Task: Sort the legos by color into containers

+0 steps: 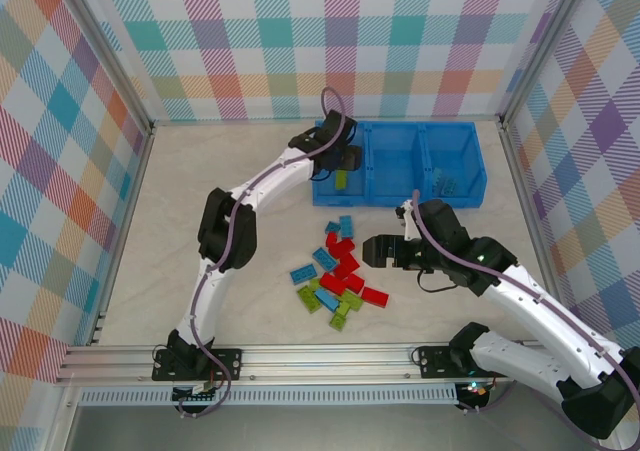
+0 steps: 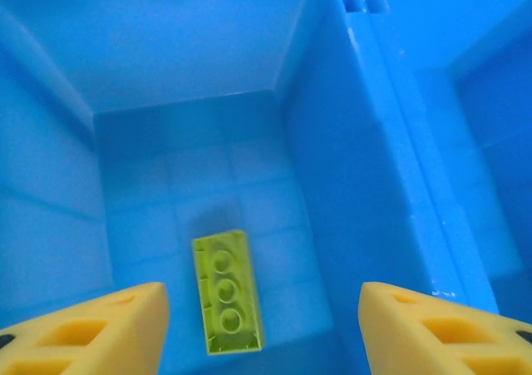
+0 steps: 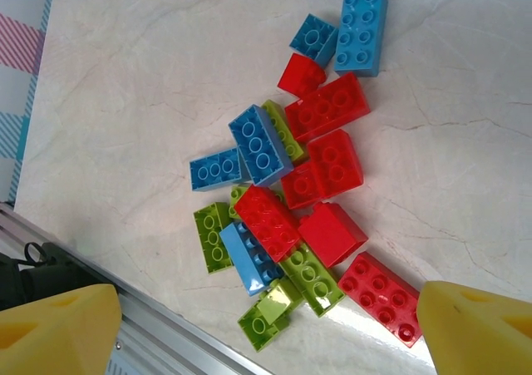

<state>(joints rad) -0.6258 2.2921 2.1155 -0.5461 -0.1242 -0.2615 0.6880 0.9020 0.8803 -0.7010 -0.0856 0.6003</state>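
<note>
Lime brick (image 2: 227,292) lies studs-down, lengthwise away from the open left end effector (image 2: 263,304).

Robot lab enclosure, plaid backdrop walls (image 1: 340,41), aluminium frame rail (image 1: 330,359)

My right gripper (image 3: 266,329) hangs with its jaws spread wide; between and just ahead of them I see the legos (image 3: 291,192) heaped on the pale table (image 3: 125,101), red, blue and lime bricks touching, some overlapping, a metal rail (image 3: 158,342) close by one side of the claw
</note>
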